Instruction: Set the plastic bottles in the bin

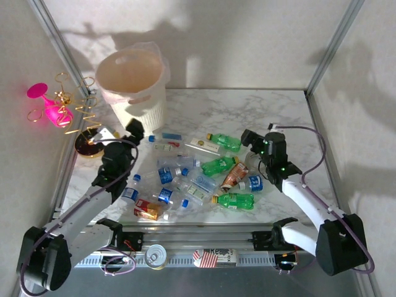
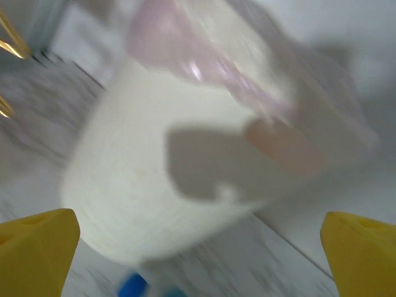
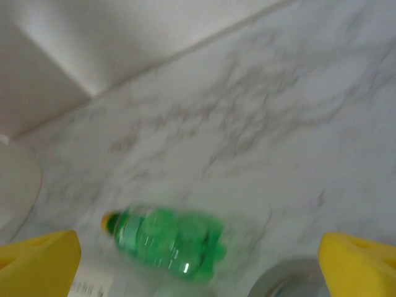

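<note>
Green plastic, yellow cap: this bottle (image 3: 167, 238) below the right claw (image 3: 198, 263) looks like the next pick. It lies flat on the marble bench (image 3: 266, 124), at the far right of the scatter of plastic bottles (image 1: 185, 179) covering the bench centre; neither claw holds one. Right claw: jaws wide apart and empty, with yellow fingertips (image 3: 37, 260) at the lower corners of the wrist view and the bottle between them, nearer the left one. Left claw (image 1: 135, 130): also spread wide and empty, poised just in front of the bin (image 1: 133, 86), which stands at the far left corner, cream with a clear liner over the rim. Orientation of the green bottle: in the overhead view its long axis runs roughly left-right across the bench, cap end toward the bin side, base toward the right claw. Judgement for the pick: centre the jaws over the body and close across the long axis at mid-label, not on the cap. A round bottle will likely roll if one finger touches first. The wrist view is blurred, so the exact offset is unclear.
</note>
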You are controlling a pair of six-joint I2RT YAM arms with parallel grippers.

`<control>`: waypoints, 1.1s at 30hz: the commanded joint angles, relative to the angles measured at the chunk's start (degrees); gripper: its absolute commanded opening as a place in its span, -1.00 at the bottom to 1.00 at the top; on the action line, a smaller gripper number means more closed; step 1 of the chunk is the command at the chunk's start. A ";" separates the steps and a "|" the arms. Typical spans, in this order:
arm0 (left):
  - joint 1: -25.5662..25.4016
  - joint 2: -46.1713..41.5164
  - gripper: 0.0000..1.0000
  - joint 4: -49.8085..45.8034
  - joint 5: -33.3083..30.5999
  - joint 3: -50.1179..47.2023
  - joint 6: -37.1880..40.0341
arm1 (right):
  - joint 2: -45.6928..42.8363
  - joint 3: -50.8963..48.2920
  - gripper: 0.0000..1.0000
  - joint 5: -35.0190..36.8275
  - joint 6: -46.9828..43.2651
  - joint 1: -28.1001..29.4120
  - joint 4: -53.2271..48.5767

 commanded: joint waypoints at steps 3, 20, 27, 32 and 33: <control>-9.61 3.99 0.99 0.34 -0.89 4.32 -4.75 | 2.88 8.45 0.98 -2.22 4.28 4.91 -22.51; -18.91 17.93 0.99 3.02 1.77 12.24 1.67 | -7.61 7.16 0.98 10.41 23.71 6.57 -46.90; -18.93 15.49 0.99 1.97 0.48 9.04 1.72 | -9.12 2.42 0.96 -0.55 25.75 -3.68 -41.61; -18.93 13.07 0.99 2.52 -0.47 6.05 0.59 | -9.85 0.40 0.87 -4.08 27.87 -7.28 -40.62; -18.93 12.85 0.99 2.54 -0.63 5.63 0.36 | -9.70 -0.23 0.86 -5.27 28.18 -8.07 -40.33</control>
